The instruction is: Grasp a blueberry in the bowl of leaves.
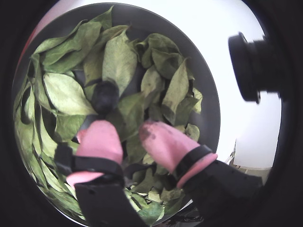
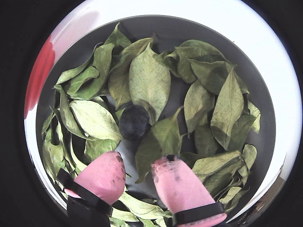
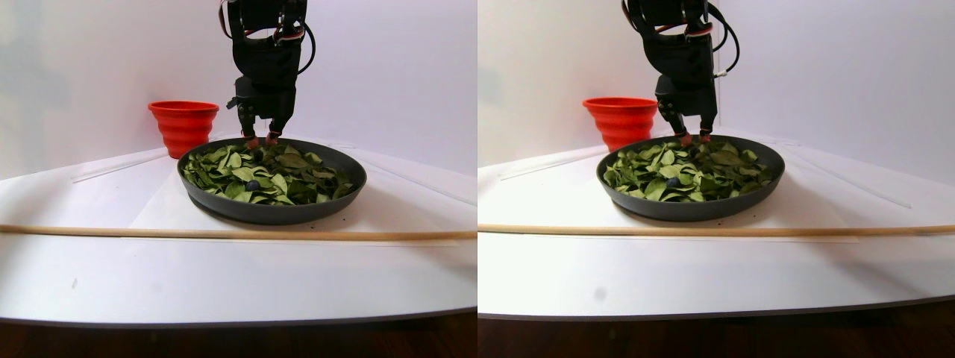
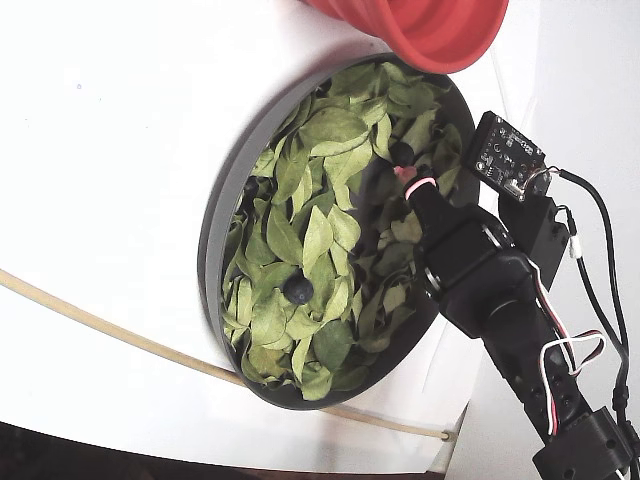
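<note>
The dark grey bowl holds a loose heap of green leaves. A dark blueberry lies among them, just ahead of my pink fingertips; it also shows in a wrist view. My gripper is open and empty, low over the leaves, with the berry beyond the gap between its tips. In the fixed view the gripper is over the bowl's side near the red cup. Another blueberry lies in the middle of the bowl, away from the gripper.
A ribbed red-orange cup stands behind the bowl, close to its rim. A long thin wooden stick lies across the white table in front of the bowl. A small camera module rides beside the gripper.
</note>
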`<action>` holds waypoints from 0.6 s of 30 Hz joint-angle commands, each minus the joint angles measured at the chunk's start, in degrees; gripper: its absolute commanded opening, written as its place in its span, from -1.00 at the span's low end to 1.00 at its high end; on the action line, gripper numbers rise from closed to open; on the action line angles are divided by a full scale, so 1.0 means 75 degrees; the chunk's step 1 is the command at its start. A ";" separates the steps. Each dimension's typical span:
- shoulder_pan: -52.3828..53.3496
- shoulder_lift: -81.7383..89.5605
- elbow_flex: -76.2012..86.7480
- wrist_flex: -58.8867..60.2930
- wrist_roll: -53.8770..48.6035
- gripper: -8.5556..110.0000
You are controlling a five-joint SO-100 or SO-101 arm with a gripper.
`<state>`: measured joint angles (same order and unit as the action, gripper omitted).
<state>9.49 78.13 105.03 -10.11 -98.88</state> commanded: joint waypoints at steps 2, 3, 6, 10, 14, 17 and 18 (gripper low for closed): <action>0.0059 0.0012 -0.0352 -0.0211 0.0000 -0.68; 0.0059 -0.0023 -0.0352 -0.0246 0.0000 -0.67; 0.0059 -0.0129 -0.0352 -0.0363 -0.0023 -0.67; 0.0059 -0.0270 -0.0457 -0.0469 0.0047 -0.60; 0.0023 -0.0328 -0.0574 -0.0480 0.0141 -0.57; 0.0023 -0.0387 -0.0691 -0.0480 0.0211 -0.56; 0.0012 -0.0387 -0.0715 -0.0480 0.0211 -0.56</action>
<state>9.49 74.00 103.36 -12.74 -97.29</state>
